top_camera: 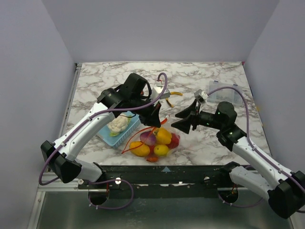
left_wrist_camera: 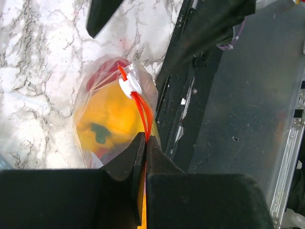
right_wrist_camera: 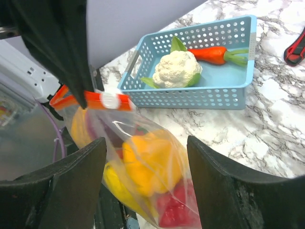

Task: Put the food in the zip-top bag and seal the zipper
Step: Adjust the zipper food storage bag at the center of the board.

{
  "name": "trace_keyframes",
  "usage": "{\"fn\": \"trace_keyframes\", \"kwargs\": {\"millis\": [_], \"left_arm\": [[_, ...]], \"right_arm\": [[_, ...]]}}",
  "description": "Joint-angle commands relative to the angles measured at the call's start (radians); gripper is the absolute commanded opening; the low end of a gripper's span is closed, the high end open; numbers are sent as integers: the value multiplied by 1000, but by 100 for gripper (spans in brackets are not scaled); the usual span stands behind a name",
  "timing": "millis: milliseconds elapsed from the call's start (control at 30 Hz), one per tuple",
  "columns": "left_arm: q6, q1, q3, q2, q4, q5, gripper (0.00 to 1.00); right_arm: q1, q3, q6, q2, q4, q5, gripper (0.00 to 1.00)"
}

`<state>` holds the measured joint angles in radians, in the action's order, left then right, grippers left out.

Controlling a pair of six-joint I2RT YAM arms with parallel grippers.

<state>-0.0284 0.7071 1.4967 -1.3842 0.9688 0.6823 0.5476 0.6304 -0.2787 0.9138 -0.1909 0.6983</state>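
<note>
The zip-top bag (top_camera: 156,141) hangs at the table's near edge. It holds yellow, orange, red and purple toy food. My left gripper (top_camera: 155,119) is shut on the zipper (left_wrist_camera: 142,107), its fingertips (left_wrist_camera: 139,143) pinching the orange-red strip just past the white slider (left_wrist_camera: 129,87). A yellow pepper (left_wrist_camera: 107,125) shows through the plastic. My right gripper (top_camera: 182,120) is open and empty, just right of the bag. In the right wrist view the bag (right_wrist_camera: 157,167) sits between and beyond its fingers (right_wrist_camera: 81,167), with the zipper (right_wrist_camera: 88,101) above. A cauliflower (right_wrist_camera: 177,69) and a carrot (right_wrist_camera: 209,55) lie in a blue basket (right_wrist_camera: 190,98).
The blue basket (top_camera: 108,137) stands left of the bag. A rigid clear box (top_camera: 225,93) is at the back right, and yellow-handled pliers (top_camera: 175,93) lie behind the left gripper. A red-handled tool (right_wrist_camera: 296,47) lies right of the basket. The table's near edge rail (top_camera: 162,174) runs just below the bag.
</note>
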Motion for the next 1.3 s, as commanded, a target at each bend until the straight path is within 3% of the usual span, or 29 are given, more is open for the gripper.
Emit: {"fn": "trace_keyframes", "kwargs": {"millis": [0, 167, 300, 433, 667, 733, 767, 900, 1100, 1267], "left_arm": [[-34, 2, -3, 7, -7, 104, 0], [-21, 2, -8, 7, -21, 126, 0], [-14, 2, -19, 10, -33, 160, 0], [-12, 3, -31, 16, -38, 178, 0], [19, 4, -56, 29, -64, 183, 0], [50, 4, -66, 34, -83, 158, 0], [73, 4, -76, 41, -97, 138, 0], [166, 1, -164, 115, -192, 25, 21], [247, -3, -320, 339, -247, -207, 65], [262, -1, -544, 575, -343, -282, 79]], "right_arm": [[-103, -58, -164, 34, -302, 343, 72], [-103, -56, -320, 118, -485, 449, 72], [-103, -79, -500, 195, -746, 478, 71], [-103, -57, -566, 280, -839, 498, 66], [-101, -81, -730, 358, -1063, 491, 37], [-102, -89, -769, 370, -1116, 488, 17], [-101, -97, -788, 373, -1140, 478, 2], [-101, -143, -761, 343, -1112, 409, 0], [-101, -170, -563, 212, -790, 278, 0], [-101, -134, -457, 123, -547, 209, 0]]}}
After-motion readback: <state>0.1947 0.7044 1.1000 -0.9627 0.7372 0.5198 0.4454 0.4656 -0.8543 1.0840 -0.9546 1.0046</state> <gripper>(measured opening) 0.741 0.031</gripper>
